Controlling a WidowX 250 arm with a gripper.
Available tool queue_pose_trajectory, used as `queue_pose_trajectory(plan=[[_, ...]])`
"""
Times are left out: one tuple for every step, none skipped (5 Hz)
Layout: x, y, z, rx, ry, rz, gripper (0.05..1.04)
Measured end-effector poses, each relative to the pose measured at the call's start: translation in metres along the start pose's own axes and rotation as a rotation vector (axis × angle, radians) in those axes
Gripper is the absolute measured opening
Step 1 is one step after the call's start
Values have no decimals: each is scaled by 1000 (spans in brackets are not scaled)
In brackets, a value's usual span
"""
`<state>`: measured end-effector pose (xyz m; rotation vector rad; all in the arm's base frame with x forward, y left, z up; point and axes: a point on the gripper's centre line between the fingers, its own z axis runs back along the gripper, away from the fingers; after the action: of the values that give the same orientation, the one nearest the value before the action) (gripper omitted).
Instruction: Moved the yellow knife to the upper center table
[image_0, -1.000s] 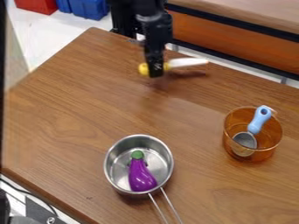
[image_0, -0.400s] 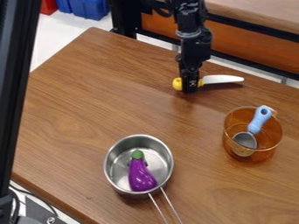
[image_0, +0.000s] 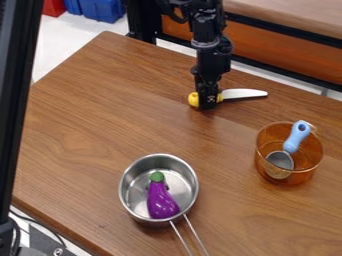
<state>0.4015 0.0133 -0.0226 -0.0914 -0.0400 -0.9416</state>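
My gripper hangs down over the upper middle of the wooden table, shut on the yellow handle of the knife. The knife lies crosswise in its grasp, the yellow handle end poking out on the left and the white blade pointing right. A thin shadow runs close under the blade; whether the knife touches the tabletop I cannot tell. The middle of the handle is hidden behind the gripper.
A steel pot with a purple eggplant inside stands at lower centre, its wire handles towards the bottom edge. On the right is an orange transparent container holding a blue-handled strainer. A black post rises along the left.
The gripper and the knife have moved right and down in the view from one second ago, then slightly back left and lower. The black post has come further into view at the left.
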Motion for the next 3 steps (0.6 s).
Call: queue_pose_trajectory(plan=[[-2, -4, -2, -23, 3, 1, 737], [-5, -5, -2, -41, -1, 40, 965], [-12, -4, 5, -91, -13, 130, 993]])
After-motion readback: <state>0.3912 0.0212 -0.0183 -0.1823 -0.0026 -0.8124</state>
